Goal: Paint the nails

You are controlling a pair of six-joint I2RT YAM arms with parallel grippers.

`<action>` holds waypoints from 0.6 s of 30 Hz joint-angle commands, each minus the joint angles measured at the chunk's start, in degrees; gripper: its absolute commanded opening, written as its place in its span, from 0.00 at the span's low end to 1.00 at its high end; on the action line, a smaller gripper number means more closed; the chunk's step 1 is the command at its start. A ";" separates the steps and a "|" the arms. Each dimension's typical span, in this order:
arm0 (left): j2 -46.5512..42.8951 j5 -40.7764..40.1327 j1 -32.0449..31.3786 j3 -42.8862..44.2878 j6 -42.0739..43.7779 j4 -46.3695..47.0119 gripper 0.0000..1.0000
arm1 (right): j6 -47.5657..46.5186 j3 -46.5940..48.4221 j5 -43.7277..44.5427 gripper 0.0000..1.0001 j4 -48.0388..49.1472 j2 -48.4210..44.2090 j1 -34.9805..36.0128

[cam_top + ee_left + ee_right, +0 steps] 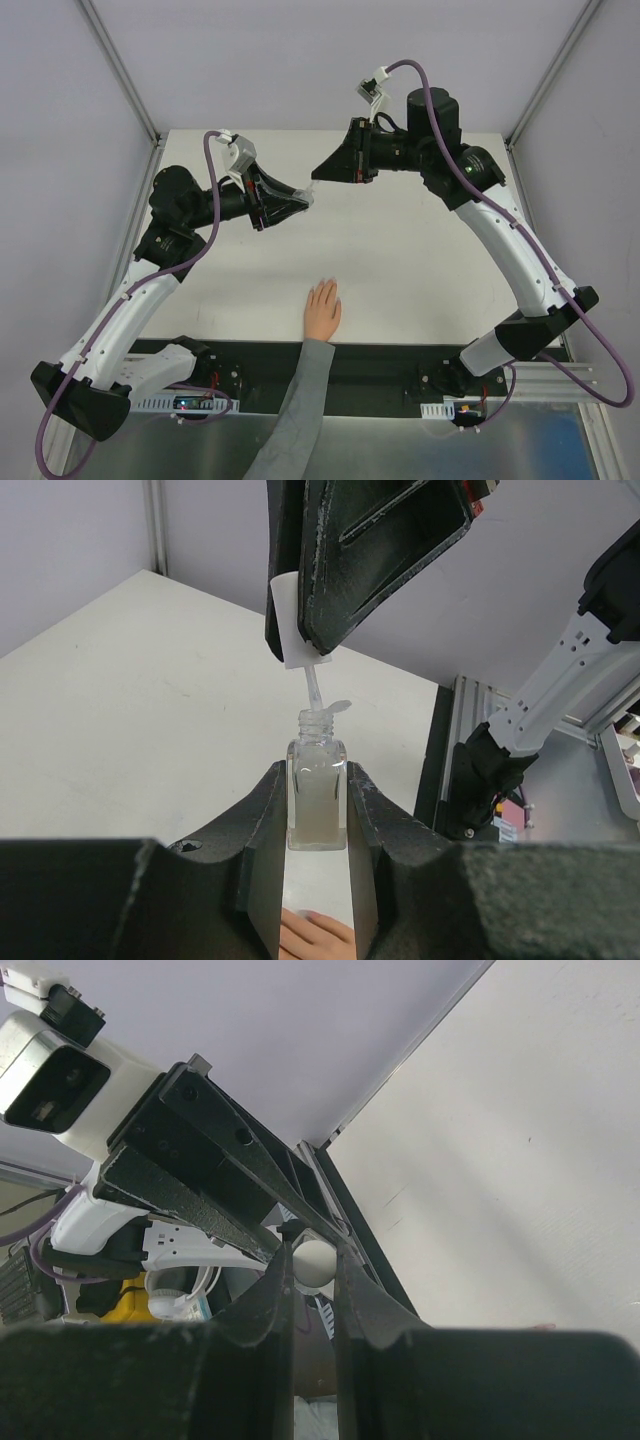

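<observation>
My left gripper [303, 199] is shut on a small clear glass bottle [317, 798], held upright above the table, its neck uncapped. My right gripper [318, 181] is shut on the bottle's white cap [294, 623]. The cap's thin brush [314, 692] points down, its tip at the bottle's mouth. The right wrist view shows the round cap [315, 1263] pinched between the fingers. A pale hand [322, 310] lies flat near the table's front edge, fingers together and pointing toward the table's back. The nails [325, 285] are tiny. One fingertip nail [309, 917] shows below the bottle.
A grey sleeve [295, 420] runs from the hand over the front rail between the two arm bases. The white table [420, 260] has metal frame posts at its back corners. The right arm's base [500, 770] stands beyond the bottle.
</observation>
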 commanded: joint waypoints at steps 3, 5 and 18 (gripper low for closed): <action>-0.63 -1.64 -0.71 2.33 1.35 3.92 0.00 | 0.15 2.34 -1.60 0.01 -0.55 -0.05 -0.13; -0.72 -1.91 -0.71 2.25 1.35 3.92 0.00 | 0.06 2.52 -2.04 0.01 -0.46 -0.05 -0.04; -0.37 -1.65 -0.71 2.60 0.38 5.50 0.00 | 1.20 3.13 -4.06 0.01 -0.37 1.26 -0.13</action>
